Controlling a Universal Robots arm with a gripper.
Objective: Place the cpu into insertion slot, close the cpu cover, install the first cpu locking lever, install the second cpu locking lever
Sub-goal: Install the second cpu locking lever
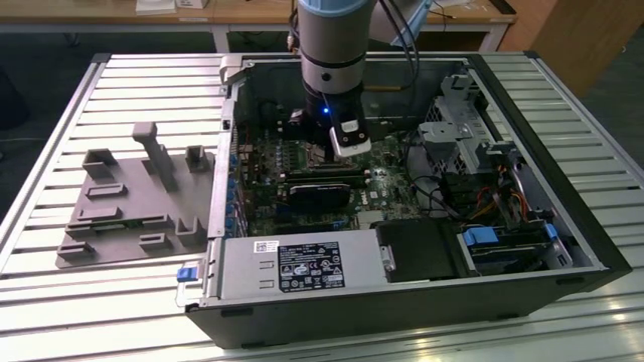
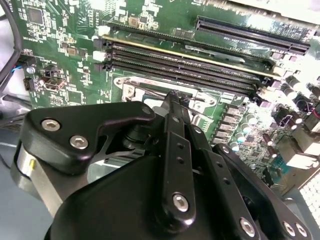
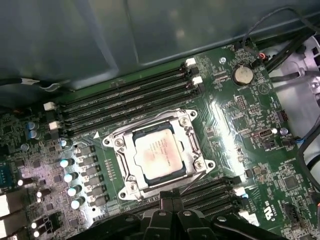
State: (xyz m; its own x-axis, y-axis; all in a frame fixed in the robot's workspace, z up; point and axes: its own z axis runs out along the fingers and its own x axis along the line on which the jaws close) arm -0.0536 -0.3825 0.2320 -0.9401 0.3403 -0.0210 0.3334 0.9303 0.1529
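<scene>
Silver cpu point(image 3: 158, 153) just beyond pincer point(image 3: 172, 200)

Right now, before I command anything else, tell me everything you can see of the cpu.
In the first wrist view the cpu is a small flat square chip with a pale silver-grey metal top carrying faint print. It lies level in the insertion slot on the green circuit board, with the silver cpu cover framing its edges and the top showing through the cut-out. Black memory slots run along two sides of the socket. The gripper sits just beside the socket, not touching the chip.
</scene>
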